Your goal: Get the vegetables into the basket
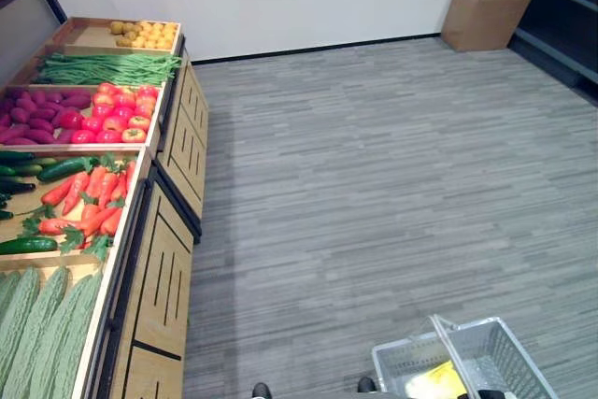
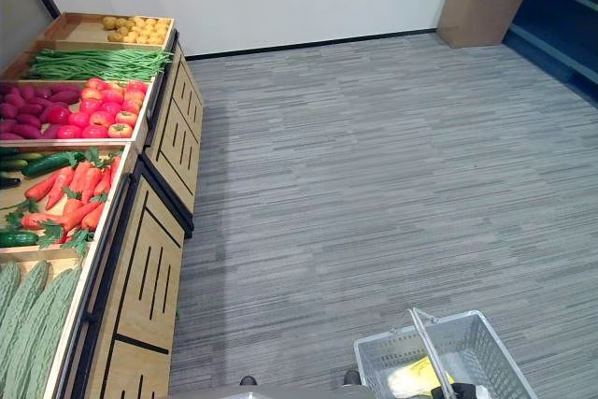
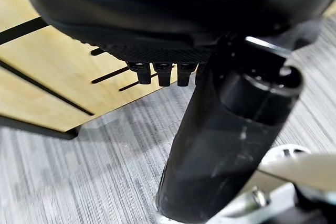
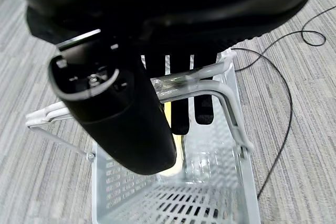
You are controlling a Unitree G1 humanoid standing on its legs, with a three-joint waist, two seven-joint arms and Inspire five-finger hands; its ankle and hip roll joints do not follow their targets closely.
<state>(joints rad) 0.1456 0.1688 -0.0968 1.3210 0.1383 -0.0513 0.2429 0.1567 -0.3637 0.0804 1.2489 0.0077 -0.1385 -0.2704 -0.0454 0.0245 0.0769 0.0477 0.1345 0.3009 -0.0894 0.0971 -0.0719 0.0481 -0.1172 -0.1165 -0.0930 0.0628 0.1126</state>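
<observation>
White perforated plastic basket [image 2: 486, 343] is carried by its handle, clasped in the right hand [image 4: 178, 93]. Left hand [image 3: 163, 72], fingers spread, empty, beside the wooden produce stand [image 1: 168, 259].

A mock grocery shop set up indoors. A wooden produce stand [image 1: 159, 277] along one wall holds sorted compartments of carrots [image 1: 89, 198], cucumbers [image 1: 61, 168], tomatoes [image 1: 117, 114], green beans [image 1: 107, 68] and bitter gourds [image 1: 37, 329]. A grey shopping basket [image 2: 486, 343] stands over striped carpet [image 1: 374, 184]; a cardboard box [image 1: 488, 2] sits by the white wall.
</observation>
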